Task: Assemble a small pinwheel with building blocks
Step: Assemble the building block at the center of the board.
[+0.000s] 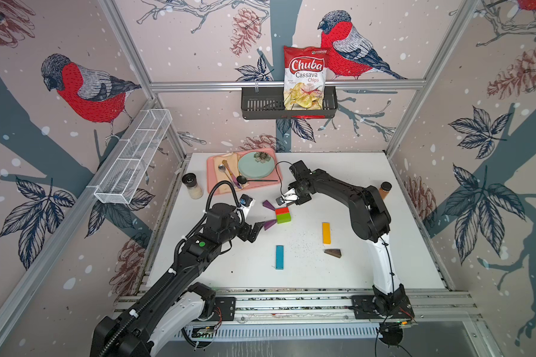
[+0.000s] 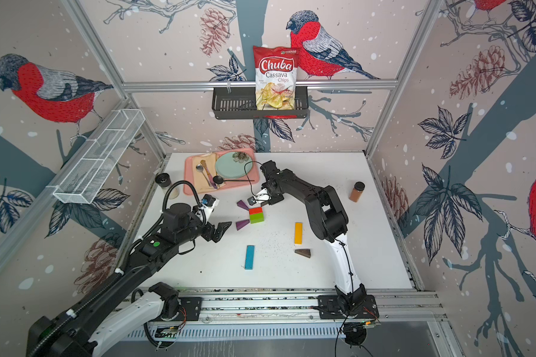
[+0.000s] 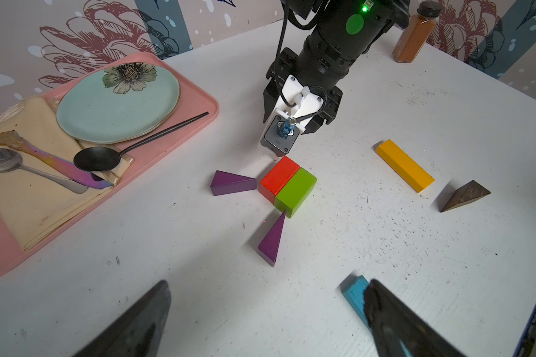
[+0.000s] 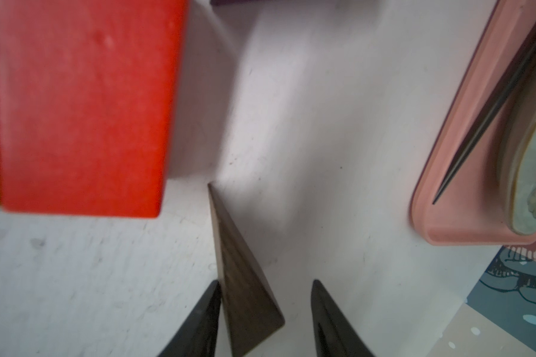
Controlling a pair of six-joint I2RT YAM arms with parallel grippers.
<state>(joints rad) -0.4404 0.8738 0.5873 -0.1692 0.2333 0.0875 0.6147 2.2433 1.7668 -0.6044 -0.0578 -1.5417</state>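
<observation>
Third blade step – R gripper (image 4: 265, 282) jaws parted around the dark brown wooden wedge (image 4: 245, 296), tip just beside the red-and-green wooden hub (image 3: 288, 185). L gripper (image 1: 256, 229) spread, empty. Next – retreat w/o nudging, fetch the second brown wedge (image 1: 333, 253).

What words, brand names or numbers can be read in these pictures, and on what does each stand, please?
"Chuba": brand name on the red top of the chip bag, which stands in the black wall basket.
"Cassava Chips": on the same bag, just below the brand.
Smaller print on the bag: too small to read.
No other text is legible.
</observation>
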